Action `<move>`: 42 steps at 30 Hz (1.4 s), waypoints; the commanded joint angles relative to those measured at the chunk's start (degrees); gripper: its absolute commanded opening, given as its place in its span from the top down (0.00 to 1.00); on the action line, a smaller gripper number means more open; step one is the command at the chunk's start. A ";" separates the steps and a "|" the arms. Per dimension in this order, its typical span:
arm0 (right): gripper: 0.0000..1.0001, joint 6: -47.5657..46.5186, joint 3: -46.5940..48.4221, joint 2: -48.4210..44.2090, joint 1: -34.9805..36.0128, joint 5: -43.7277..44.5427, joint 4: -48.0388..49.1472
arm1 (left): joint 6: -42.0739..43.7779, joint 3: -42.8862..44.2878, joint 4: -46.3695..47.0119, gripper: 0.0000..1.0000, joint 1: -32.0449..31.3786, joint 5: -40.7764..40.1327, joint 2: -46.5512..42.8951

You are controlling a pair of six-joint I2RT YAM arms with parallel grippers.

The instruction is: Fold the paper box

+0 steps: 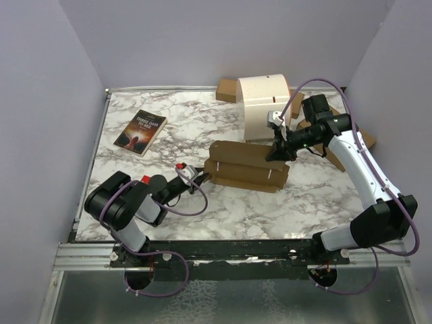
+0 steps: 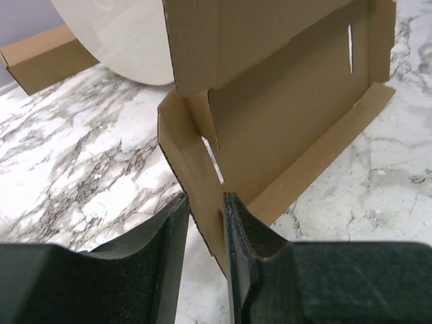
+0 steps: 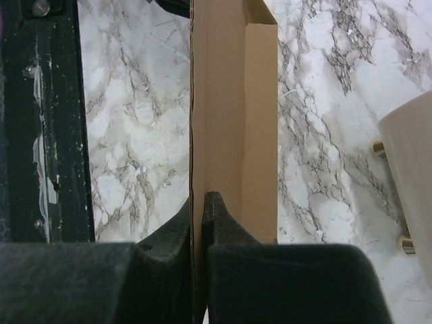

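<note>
Half-folded paper box mid-table, long walls raised. Right gripper clamped tight on its upper edge, toward the right end. Left gripper at the left end, fingers a narrow gap apart, loosely astride the end flap. Best to hold the right pinch steady as an anchor, then tuck the end flap inward along its crease without crushing it. No print visible on the box. Book far left, cover seemingly reading "THREE DAYS TO SEE".

Only readable text is on the book cover, far left: the title looks like "THREE DAYS TO SEE". Smaller print below it is too small to read.
</note>
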 commanded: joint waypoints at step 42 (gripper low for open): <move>0.99 -0.51 -3.18 -3.41 0.39 -0.41 0.52 | -2.63 3.31 -22.26 0.64 1.62 2.12 -14.78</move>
